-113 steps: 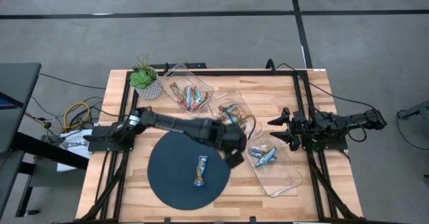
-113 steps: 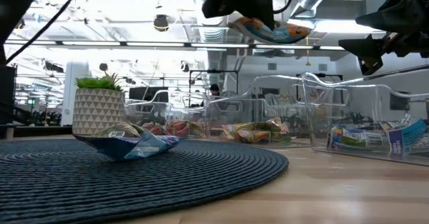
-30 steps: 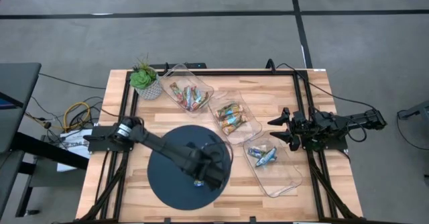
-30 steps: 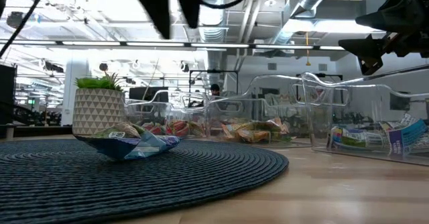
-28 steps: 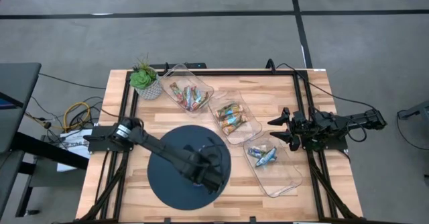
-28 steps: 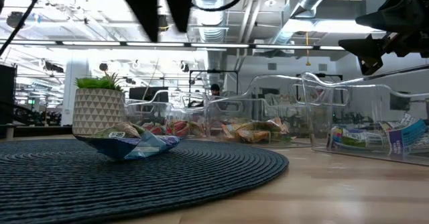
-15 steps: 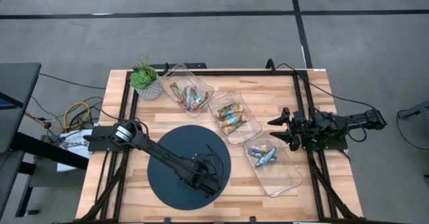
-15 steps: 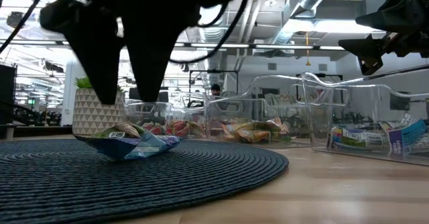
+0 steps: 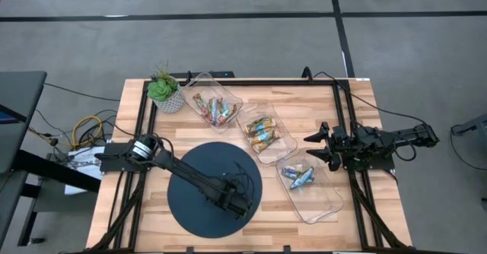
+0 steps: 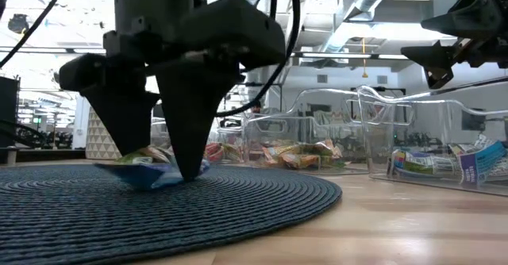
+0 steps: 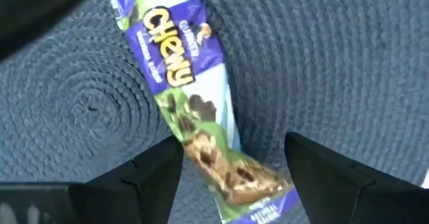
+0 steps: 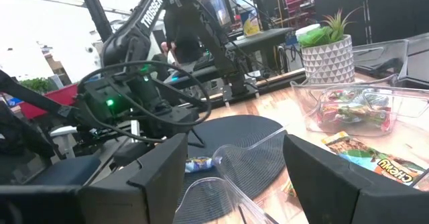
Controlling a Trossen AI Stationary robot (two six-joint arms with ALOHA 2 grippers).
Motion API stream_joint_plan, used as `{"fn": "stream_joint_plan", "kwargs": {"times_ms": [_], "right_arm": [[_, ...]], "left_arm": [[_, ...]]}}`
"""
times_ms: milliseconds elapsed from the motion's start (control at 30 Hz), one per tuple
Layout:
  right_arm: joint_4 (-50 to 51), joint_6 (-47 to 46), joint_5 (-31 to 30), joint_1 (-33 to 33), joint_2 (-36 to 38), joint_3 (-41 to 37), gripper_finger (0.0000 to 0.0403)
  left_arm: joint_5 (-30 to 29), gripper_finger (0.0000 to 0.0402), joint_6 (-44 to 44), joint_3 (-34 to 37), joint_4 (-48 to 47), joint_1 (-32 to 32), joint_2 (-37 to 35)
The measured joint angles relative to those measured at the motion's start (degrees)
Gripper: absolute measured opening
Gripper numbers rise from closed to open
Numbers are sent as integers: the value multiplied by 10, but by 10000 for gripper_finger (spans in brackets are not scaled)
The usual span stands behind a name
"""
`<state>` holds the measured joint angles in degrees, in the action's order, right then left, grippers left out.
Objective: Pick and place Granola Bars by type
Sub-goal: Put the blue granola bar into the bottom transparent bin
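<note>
One granola bar (image 11: 191, 93) in a blue and green wrapper lies flat on the dark round mat (image 9: 190, 185). My left gripper (image 10: 163, 163) is down on the mat and open, one finger on each side of the bar's end (image 11: 248, 180), with no plain touch. In the high view the left gripper (image 9: 234, 201) hides the bar. Other granola bars lie sorted in three clear trays (image 9: 215, 108), (image 9: 261, 132), (image 9: 300, 176). My right gripper (image 9: 309, 147) waits open above the table's right side, beside the trays.
A potted plant (image 9: 163, 90) stands at the far left corner. The three clear trays run in a slanted row from the far middle to the near right. Bare wood shows along the near edge and at the right of the mat.
My left gripper has come down from well above the mat until its fingertips reach the mat on either side of the bar. The bar has stayed where it lay.
</note>
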<state>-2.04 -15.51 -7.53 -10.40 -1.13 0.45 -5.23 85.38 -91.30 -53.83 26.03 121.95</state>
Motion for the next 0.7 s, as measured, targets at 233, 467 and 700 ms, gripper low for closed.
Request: {"fn": "stream_joint_plan", "kwargs": {"times_ms": [233,467,700], "right_arm": [[0,0,0,0,0,0,244],[0,0,0,0,0,0,244],[0,0,0,0,0,0,244]], "left_arm": [[4,254,-15,7,10,-4,0],[5,212,-37,7,11,-4,0],[2,142,-37,7,11,-4,0]]}}
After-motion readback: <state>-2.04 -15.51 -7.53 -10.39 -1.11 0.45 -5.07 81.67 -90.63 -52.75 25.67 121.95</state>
